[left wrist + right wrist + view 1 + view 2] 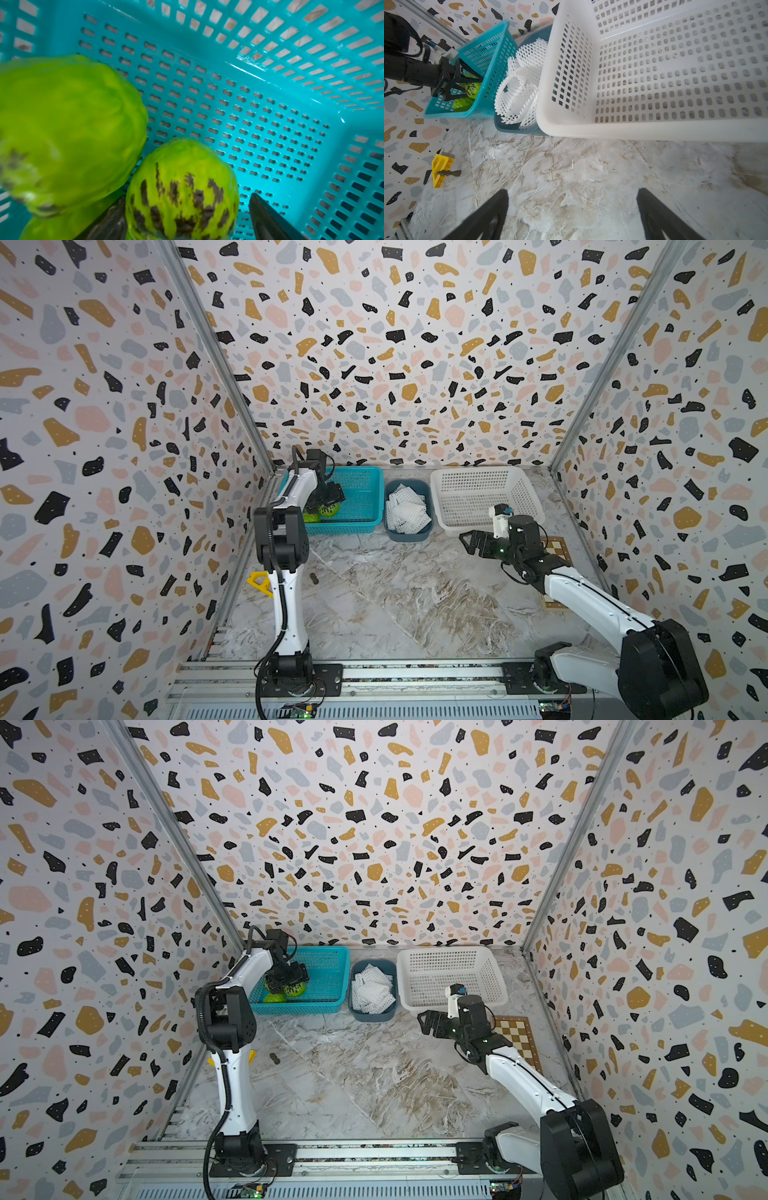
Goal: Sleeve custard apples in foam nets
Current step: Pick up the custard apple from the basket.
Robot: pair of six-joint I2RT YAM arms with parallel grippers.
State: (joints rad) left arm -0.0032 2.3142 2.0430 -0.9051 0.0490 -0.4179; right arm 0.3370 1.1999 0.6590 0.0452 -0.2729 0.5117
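At the desk's [415, 597] far left corner, in the teal basket [368, 489] | step: picking. I am straddling a dark-marked custard apple [182, 182] with my left tool [187, 196], jaws wide, gripping nothing yet | right tool [572, 190] hanging open, empty | next, I judge: closing gently, lifting toward foam nets [405, 510]

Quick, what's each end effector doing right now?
Left end effector: open, jaws around a spotted custard apple, not clamped yet.
Right end effector: open, holding nothing.
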